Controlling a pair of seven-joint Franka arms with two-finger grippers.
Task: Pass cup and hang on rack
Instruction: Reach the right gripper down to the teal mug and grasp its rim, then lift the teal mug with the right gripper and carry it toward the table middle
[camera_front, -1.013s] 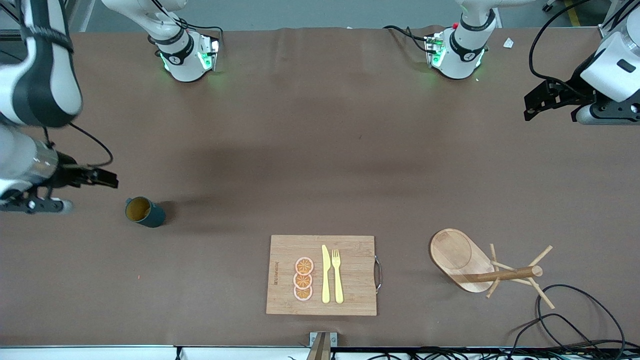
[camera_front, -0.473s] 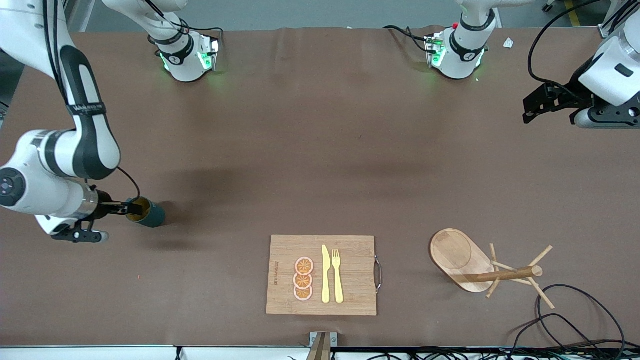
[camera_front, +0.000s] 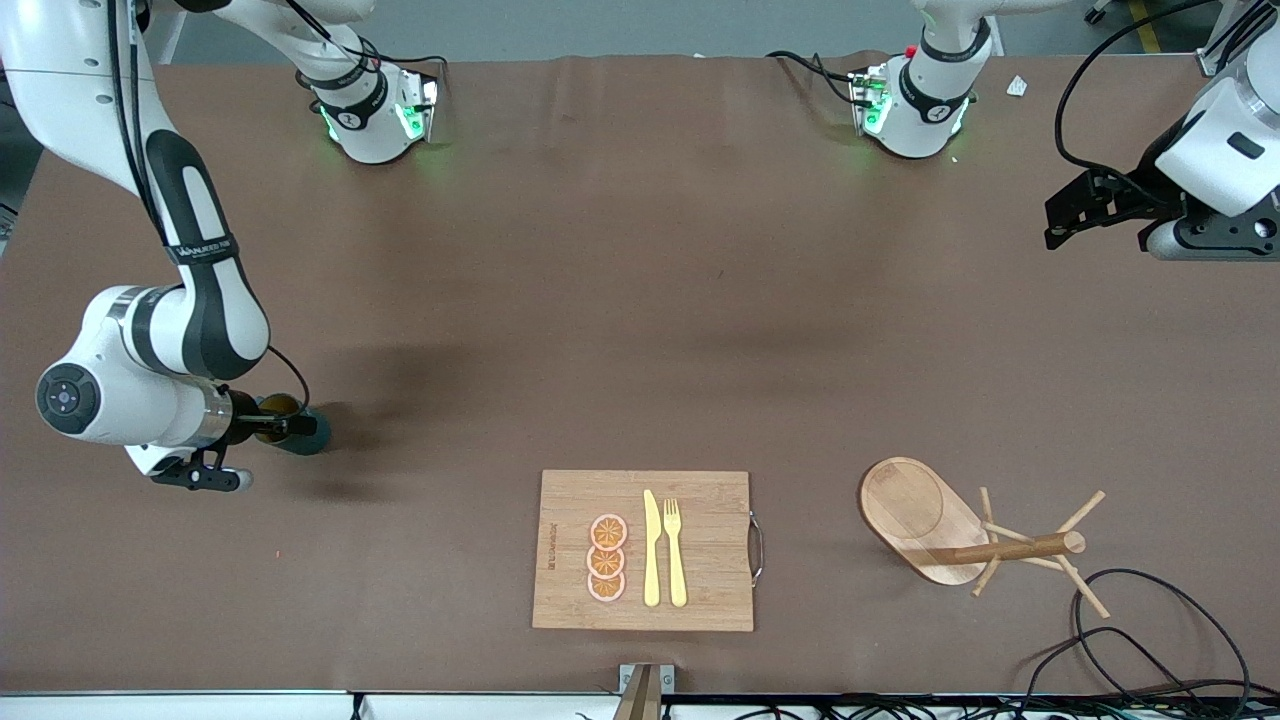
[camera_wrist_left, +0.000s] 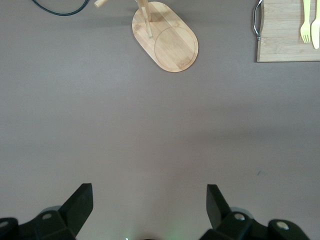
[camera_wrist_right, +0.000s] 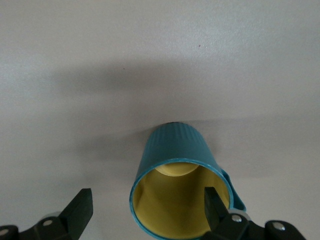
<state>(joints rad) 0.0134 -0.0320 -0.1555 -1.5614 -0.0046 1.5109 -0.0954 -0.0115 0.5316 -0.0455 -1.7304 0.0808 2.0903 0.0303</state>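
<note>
- Straddling the cup's (camera_wrist_right: 177, 187) rim, right gripper (camera_wrist_right: 145, 210) with fingers apart, one inside the mouth.
- Left gripper (camera_wrist_left: 149, 207) waiting, fingers apart, over bare table (camera_front: 640, 300).

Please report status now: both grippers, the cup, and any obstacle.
Right gripper open, one finger inside the cup, not gripped. Left gripper open, waiting above the table's left-arm end. Rack stands free, cutting board between cup and rack.

We recorded two glossy white jointed arms (camera_front: 150, 330) with black bands at the joints, one band bearing white lettering. Both round bases (camera_front: 375, 115) glowed green. Black cables ran along the links. Matte black angular fingers (camera_wrist_left: 75, 207) carried small screws.
</note>
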